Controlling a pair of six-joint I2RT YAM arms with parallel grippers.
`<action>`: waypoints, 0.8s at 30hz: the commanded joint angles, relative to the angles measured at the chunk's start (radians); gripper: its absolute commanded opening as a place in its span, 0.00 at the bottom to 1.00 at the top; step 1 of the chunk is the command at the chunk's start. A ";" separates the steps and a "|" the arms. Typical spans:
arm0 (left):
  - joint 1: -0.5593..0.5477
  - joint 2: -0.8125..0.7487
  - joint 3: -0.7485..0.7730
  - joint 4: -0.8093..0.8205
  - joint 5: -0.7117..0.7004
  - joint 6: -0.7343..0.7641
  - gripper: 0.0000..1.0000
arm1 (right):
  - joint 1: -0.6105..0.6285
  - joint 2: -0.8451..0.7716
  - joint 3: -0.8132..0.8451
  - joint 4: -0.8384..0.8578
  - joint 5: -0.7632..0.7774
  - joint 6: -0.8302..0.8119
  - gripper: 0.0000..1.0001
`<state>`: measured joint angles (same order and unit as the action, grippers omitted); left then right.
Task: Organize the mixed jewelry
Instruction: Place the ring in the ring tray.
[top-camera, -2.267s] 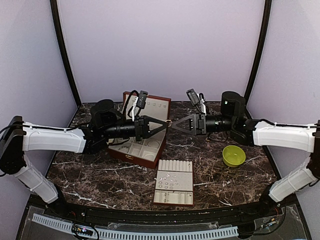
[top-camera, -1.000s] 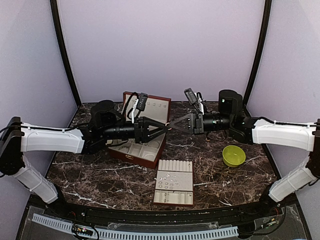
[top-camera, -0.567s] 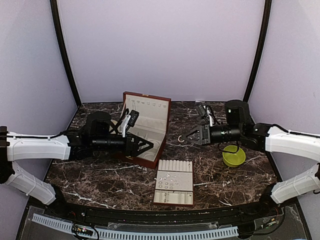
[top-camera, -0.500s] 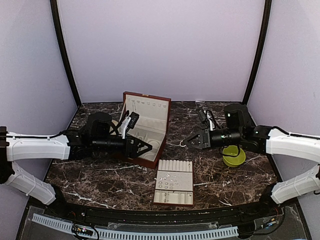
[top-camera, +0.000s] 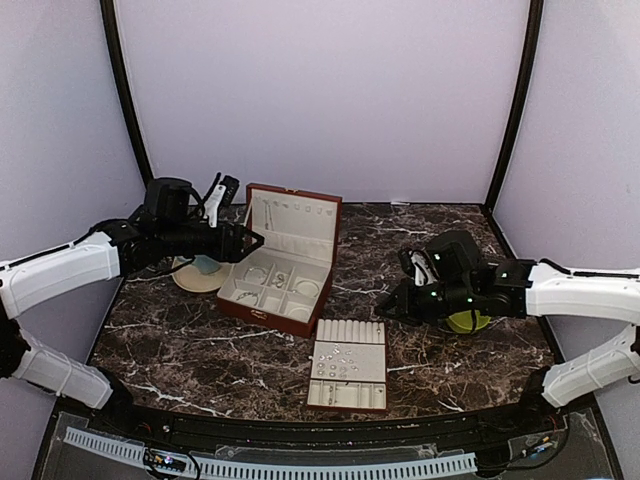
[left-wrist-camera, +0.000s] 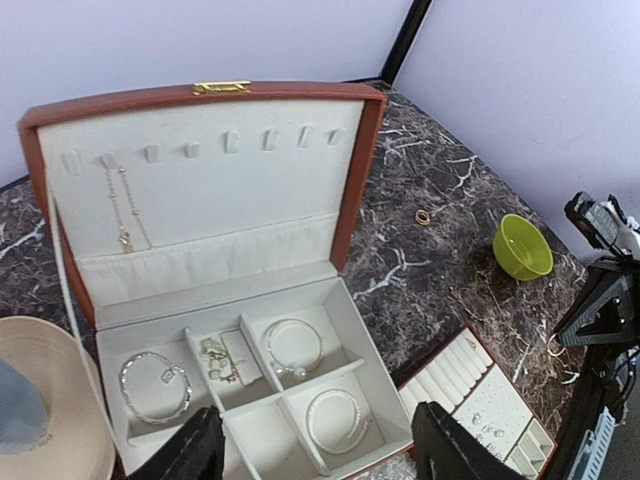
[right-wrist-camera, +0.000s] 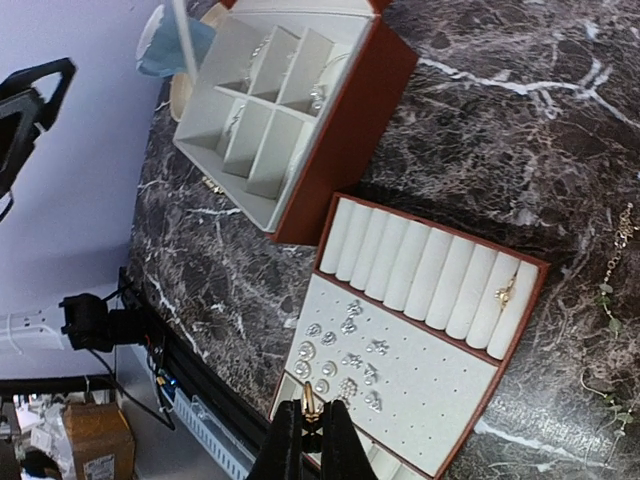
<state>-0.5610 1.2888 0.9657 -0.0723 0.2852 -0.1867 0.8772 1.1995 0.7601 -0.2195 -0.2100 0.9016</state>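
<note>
The mixed jewelry is spread about. Four silvery bracelets (left-wrist-camera: 293, 345) and a small tangle of pieces lie in the compartments of the reddish-brown box (top-camera: 303, 322). A thin chain (left-wrist-camera: 120, 205) hangs in its raised lid. Several studs (right-wrist-camera: 345, 355) sit on the cream tray (top-camera: 375, 399), and a gold ring (right-wrist-camera: 505, 290) rests in its roll slots. My left gripper (top-camera: 243, 240) hovers open and empty at the box's left (left-wrist-camera: 320, 462). My right gripper (top-camera: 386, 301) is right of the tray, shut on a small gold ring (right-wrist-camera: 312, 400).
A lime bowl (left-wrist-camera: 522, 246) stands at the right, half hidden behind the right arm in the top view. A pale blue mug on a cream saucer (top-camera: 200, 270) sits left of the box. A loose ring (left-wrist-camera: 423, 216) and a fine chain (right-wrist-camera: 620, 240) lie on the marble.
The grippers, tip to tip above the box earlier, have drawn apart. The left swung back left and opened. The right dropped towards the tray, now shut.
</note>
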 joint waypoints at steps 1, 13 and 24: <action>0.024 -0.071 -0.034 -0.016 -0.084 0.082 0.69 | 0.029 0.063 0.043 -0.036 0.123 0.117 0.00; 0.030 -0.150 -0.053 -0.057 -0.172 0.173 0.73 | 0.059 0.315 0.230 -0.217 0.284 0.162 0.00; 0.031 -0.152 -0.057 -0.060 -0.182 0.181 0.75 | 0.063 0.414 0.299 -0.328 0.342 0.187 0.00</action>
<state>-0.5354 1.1610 0.9245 -0.1215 0.1143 -0.0223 0.9287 1.5852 1.0260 -0.5098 0.0959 1.0756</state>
